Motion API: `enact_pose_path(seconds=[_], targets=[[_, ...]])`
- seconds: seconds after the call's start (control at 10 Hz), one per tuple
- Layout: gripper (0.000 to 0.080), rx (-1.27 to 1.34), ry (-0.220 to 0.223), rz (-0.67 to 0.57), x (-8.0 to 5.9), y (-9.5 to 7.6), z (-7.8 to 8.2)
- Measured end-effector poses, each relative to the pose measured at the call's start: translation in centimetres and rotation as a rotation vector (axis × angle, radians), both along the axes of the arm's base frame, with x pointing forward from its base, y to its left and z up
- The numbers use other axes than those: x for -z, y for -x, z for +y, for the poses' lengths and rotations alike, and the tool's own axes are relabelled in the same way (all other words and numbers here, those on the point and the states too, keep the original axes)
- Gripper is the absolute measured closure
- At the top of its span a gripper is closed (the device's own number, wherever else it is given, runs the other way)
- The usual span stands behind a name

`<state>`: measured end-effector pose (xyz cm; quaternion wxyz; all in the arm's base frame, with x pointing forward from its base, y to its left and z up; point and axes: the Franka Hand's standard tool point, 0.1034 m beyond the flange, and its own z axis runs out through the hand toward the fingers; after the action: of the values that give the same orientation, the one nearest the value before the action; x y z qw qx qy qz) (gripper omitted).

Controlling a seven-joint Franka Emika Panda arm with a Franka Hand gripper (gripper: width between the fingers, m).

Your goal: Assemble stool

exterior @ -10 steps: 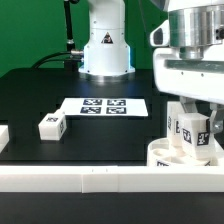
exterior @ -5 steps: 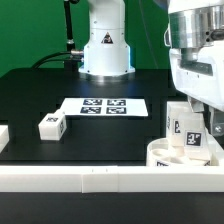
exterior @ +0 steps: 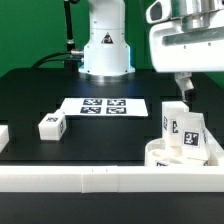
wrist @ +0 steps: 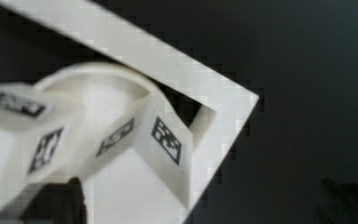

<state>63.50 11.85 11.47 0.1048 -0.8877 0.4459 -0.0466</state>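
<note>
Hovering over the seat [exterior: 160, 155], claw [exterior: 202, 90] wide open, gripping nothing
Bracing it in the rail corner [wrist: 243, 100], probably against sliding, two legs [exterior: 190, 135] standing in it, spare leg [exterior: 51, 125] lying loose on the bench [exterior: 100, 135]

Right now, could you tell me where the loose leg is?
At the exterior view's left, the loose leg lies on the black table, just left of the marker board.

Robot body. The arm base [exterior: 105, 45] is a glossy white rounded shell with a black triangular mark [exterior: 103, 40] on its front and a pale blue collar [exterior: 105, 72] beneath. A black cable [exterior: 68, 25] runs just beside the base. Well apart from the base, the gripper [exterior: 198, 86] has a boxy white housing and a dark finger [exterior: 183, 85].
</note>
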Motion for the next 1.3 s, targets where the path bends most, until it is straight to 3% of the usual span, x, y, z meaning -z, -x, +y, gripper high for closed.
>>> enact_pose_path(seconds=[0.1,0.3,0.5,0.9,1.1,1.3], targets=[[0.015,-0.145,0.027,-0.021,0.0,0.0,0.0],[0.015,-0.527,0.123,-0.017,0.8,0.2,0.1],[0.015,-0.803,0.177,-0.023,0.4,0.0,0.6],[0.015,-1.163,0.239,-0.059,0.5,-0.1,0.1],[0.015,-1.454,0.309,-0.056,1.2,0.2,-0.1],[0.015,-1.696,0.35,-0.053,1.9,0.3,-0.7]])
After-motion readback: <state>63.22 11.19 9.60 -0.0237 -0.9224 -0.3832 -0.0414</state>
